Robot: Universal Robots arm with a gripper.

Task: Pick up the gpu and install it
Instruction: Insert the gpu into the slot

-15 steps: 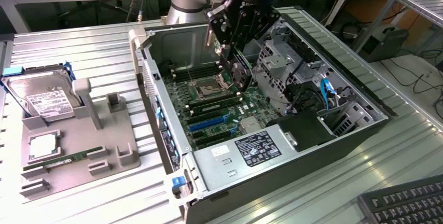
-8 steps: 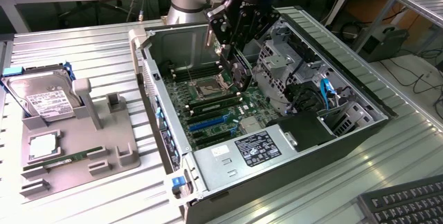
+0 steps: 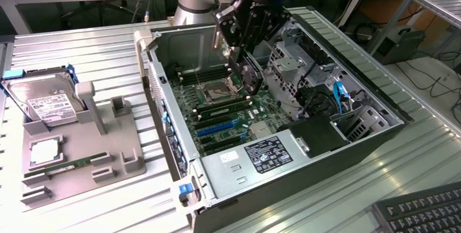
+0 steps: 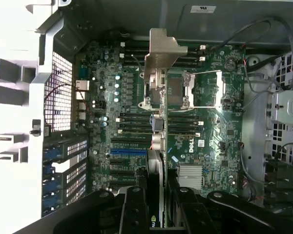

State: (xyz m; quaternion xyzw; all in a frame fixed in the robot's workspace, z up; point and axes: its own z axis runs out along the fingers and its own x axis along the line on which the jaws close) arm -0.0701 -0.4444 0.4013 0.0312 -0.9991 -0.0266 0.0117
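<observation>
gpu [image 3: 249, 79]: clamped in the claw and held roughly level below it inside the open computer case [image 3: 360, 76], over the motherboard [image 3: 223, 117]. It is seen nearly edge-on.
gpu in the wrist view [image 4: 157, 141]: a thin strip running away from the claw, with the silvery bracket [image 4: 162, 51] at the end farthest from it.
Claw [image 3: 241, 55]: closed on the gpu, one finger on each face of the card. The wrist view shows this plainly [image 4: 157, 207].
Nearest board parts: the CPU socket [image 3: 216, 90] is below the card. I cannot tell whether the card touches the board.
Slots: the blue expansion slot [image 3: 216, 129] lies further toward the power supply [image 3: 268, 155] and is not under the card.
Step in hand: pick-up looks done. The card is being carried over the board and is not seated in any slot.
What seating calls for, as I judge it: the connector edge lying along a slot, the bracket toward the case's rear wall, and a straight press with no tilt.
Case: lies on its side, open side up, around the middle of the surface [image 3: 86, 44].
Grey holder [image 3: 108, 136]: near the surface edge at the exterior view's left, carrying a hard drive [image 3: 47, 103] and a memory stick [image 3: 68, 165].
Keyboard [image 3: 425, 211]: at the surface corner at the exterior view's lower right.
</observation>
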